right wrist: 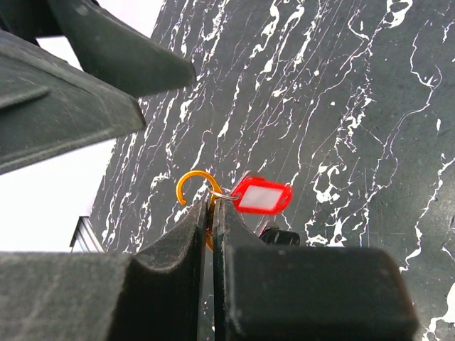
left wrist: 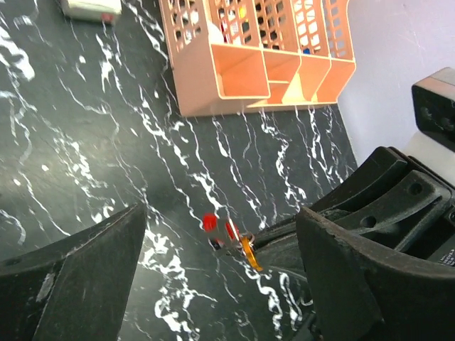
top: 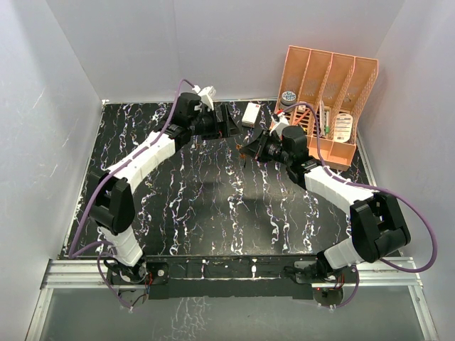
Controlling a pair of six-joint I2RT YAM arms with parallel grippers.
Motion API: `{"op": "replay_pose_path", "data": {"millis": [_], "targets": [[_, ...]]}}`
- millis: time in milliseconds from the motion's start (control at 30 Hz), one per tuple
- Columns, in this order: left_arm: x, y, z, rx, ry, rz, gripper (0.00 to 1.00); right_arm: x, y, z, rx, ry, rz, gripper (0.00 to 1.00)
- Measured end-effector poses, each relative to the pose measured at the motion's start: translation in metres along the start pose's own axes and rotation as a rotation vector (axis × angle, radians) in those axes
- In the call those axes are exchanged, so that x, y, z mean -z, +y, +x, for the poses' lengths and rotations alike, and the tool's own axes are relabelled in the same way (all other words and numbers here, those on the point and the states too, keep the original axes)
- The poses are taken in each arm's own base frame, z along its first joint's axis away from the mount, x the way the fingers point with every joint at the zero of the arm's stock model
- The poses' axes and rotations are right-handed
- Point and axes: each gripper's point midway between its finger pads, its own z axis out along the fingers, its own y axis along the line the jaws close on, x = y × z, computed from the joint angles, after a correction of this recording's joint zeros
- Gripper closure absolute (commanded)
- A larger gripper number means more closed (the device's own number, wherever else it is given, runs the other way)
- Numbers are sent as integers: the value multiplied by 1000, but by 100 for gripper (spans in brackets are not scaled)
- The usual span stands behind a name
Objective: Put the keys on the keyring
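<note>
I am holding the keyring (right wrist: 193,186) clenched in my right tool (right wrist: 212,213), raised near the tabletop's (top: 213,206) far edge, the red key (right wrist: 261,195) tag dangling from it. My left tool (left wrist: 220,277) is hovering released, facing it; threading looks nearly done.

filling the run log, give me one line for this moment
right gripper: shut on thin orange-gold wire keyring | red key tag: hanging on keyring | left gripper: open, facing it
</note>
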Motion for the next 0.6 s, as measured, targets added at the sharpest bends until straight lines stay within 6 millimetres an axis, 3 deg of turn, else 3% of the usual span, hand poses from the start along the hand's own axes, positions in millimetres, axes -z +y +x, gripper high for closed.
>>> {"op": "replay_pose_path", "data": {"millis": [67, 167, 600], "targets": [[-3, 0, 8, 52, 38, 3, 6, 0, -1, 0, -1, 0, 5, 100], [-1, -2, 15, 113, 70, 4, 9, 0, -2, 0, -1, -3, 10, 100], [7, -12, 11, 277, 63, -4, 16, -6, -10, -2, -4, -13, 39, 100]]}}
